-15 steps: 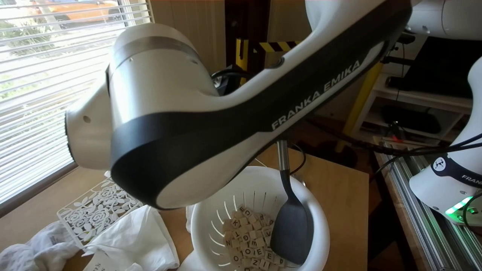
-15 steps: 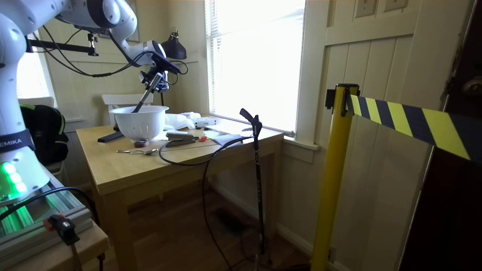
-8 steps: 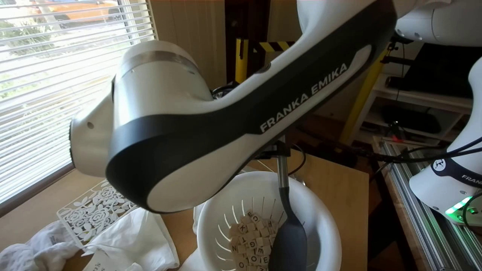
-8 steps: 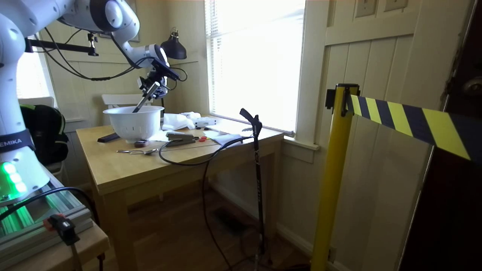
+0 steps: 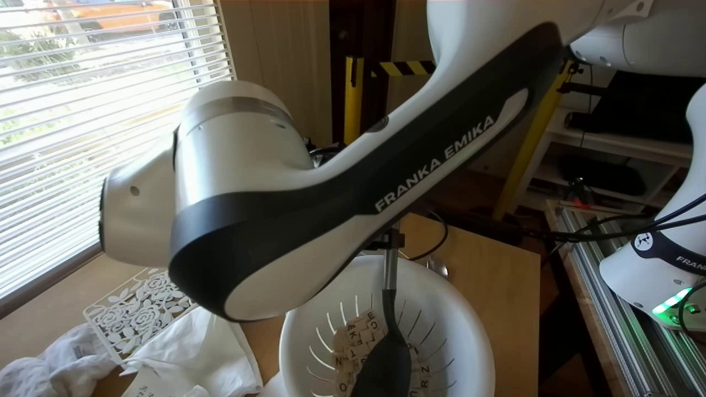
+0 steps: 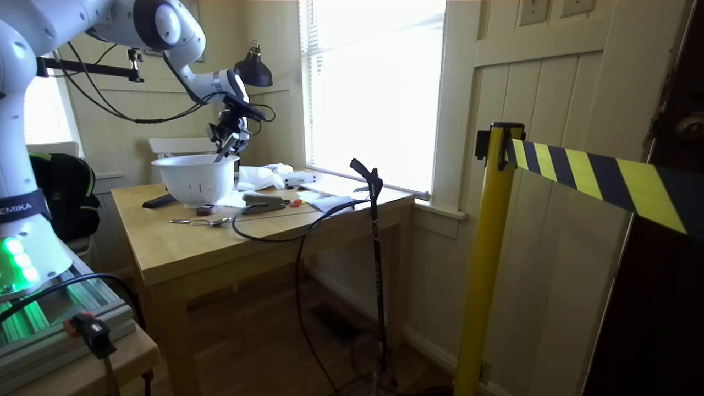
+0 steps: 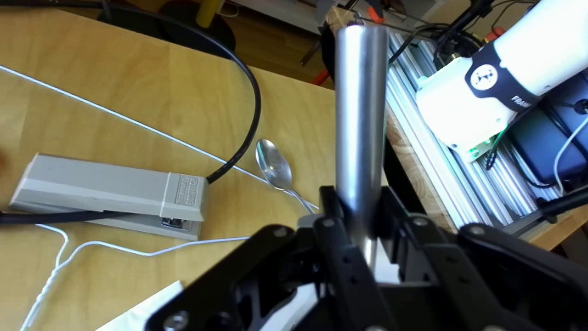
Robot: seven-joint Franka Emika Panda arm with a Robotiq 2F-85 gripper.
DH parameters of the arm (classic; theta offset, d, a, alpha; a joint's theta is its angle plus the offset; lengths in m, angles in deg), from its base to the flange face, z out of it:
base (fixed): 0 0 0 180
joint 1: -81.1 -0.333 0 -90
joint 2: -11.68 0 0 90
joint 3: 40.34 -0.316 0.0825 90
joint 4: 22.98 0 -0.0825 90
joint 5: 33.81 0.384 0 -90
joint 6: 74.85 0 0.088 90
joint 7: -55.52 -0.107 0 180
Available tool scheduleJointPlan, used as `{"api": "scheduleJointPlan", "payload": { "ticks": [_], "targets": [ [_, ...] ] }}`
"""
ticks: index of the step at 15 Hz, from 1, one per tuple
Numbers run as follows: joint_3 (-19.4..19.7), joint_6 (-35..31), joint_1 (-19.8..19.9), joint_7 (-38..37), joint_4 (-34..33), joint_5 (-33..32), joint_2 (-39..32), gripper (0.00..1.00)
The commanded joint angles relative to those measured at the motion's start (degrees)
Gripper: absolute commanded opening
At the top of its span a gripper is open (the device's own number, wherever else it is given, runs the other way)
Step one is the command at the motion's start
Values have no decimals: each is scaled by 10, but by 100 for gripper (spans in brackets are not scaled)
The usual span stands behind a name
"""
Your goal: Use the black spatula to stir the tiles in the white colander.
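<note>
My gripper [image 7: 358, 202] is shut on the silver handle of the black spatula [image 7: 360, 115]; the handle's end sticks up past the fingers. In an exterior view the spatula's black blade [image 5: 386, 364] points down into the white colander [image 5: 441, 314], its lower end cut off by the frame. Letter tiles [image 5: 348, 342] show on both sides of the blade; whether it touches the colander's bottom is hidden. In an exterior view my gripper [image 6: 228, 140] is just above the rim of the colander [image 6: 192, 179], and the handle tilts into it.
A grey stapler [image 7: 115, 193], a spoon [image 7: 274, 164] and a black cable [image 7: 252, 110] lie on the table near the colander. A white cloth [image 5: 204, 342] and a white lattice piece [image 5: 143, 309] lie towards the window. A desk lamp [image 6: 253, 69] stands behind.
The arm and spatula have come down, and the blade has swept across the tiles, pushing some to either side. The colander has shifted slightly on the table. The grip on the handle is unchanged.
</note>
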Motion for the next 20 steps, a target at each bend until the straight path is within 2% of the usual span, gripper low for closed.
{"api": "scheduleJointPlan", "payload": {
  "ticks": [1,7,15,20],
  "targets": [
    [7,-24,-5,-30,-8,-31,-3,6],
    [29,-19,-4,-56,22,-66,26,6],
    [60,-30,0,-117,53,-71,55,6],
    [30,39,22,-123,78,-53,71,6]
  ]
}}
